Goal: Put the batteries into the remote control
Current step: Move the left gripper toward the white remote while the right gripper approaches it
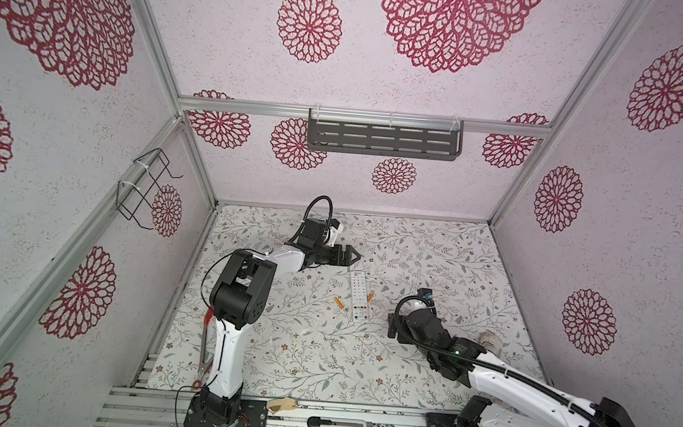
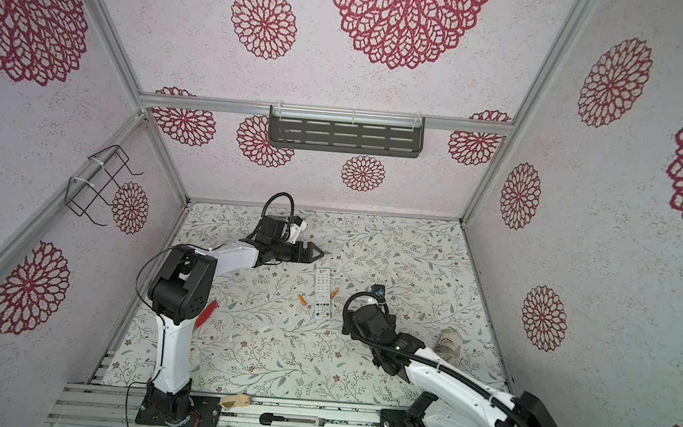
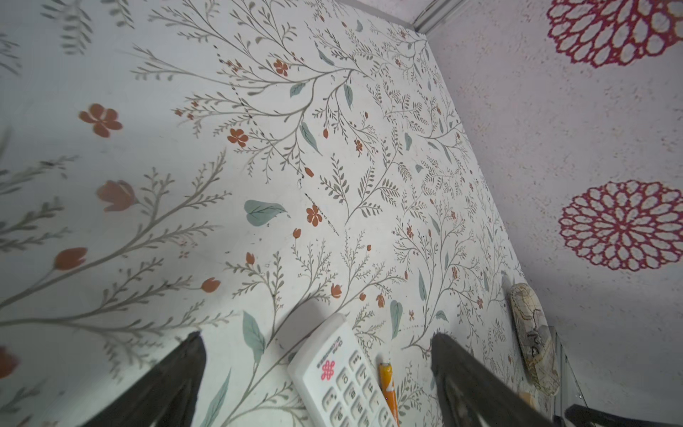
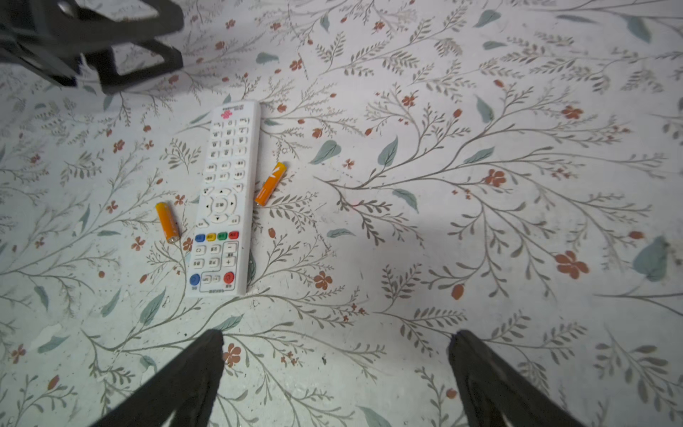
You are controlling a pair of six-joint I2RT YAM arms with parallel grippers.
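Basically nothing loaded yet. The remote control (image 4: 221, 199) lies buttons-up mid-table (image 1: 299, 357), slightly toward the far edge. One of the batteries (image 4: 167, 222) lies near its long side toward the table's left edge, the other (image 4: 271, 183) just beside its opposite side. The left gripper (image 1: 355, 256) is wide and empty over the remote's far end. The right gripper (image 4: 338, 334) is wide and empty, near the remote's near end. The compartment is probably underneath, so pinch across the narrow sides, lift, flip, and avoid nudging the batteries.

Floral mat (image 1: 320, 359) covers the tabletop, w/ a pale patterned lump (image 1: 490, 341) at approx 3 o'clock. Grey slotted shelf (image 1: 383, 138) hangs at 12 on the back wall, wire rack (image 1: 146, 186) at 10. Irregular tan piece & black-handled cutter (image 1: 340, 424) lie on the rail at 6.
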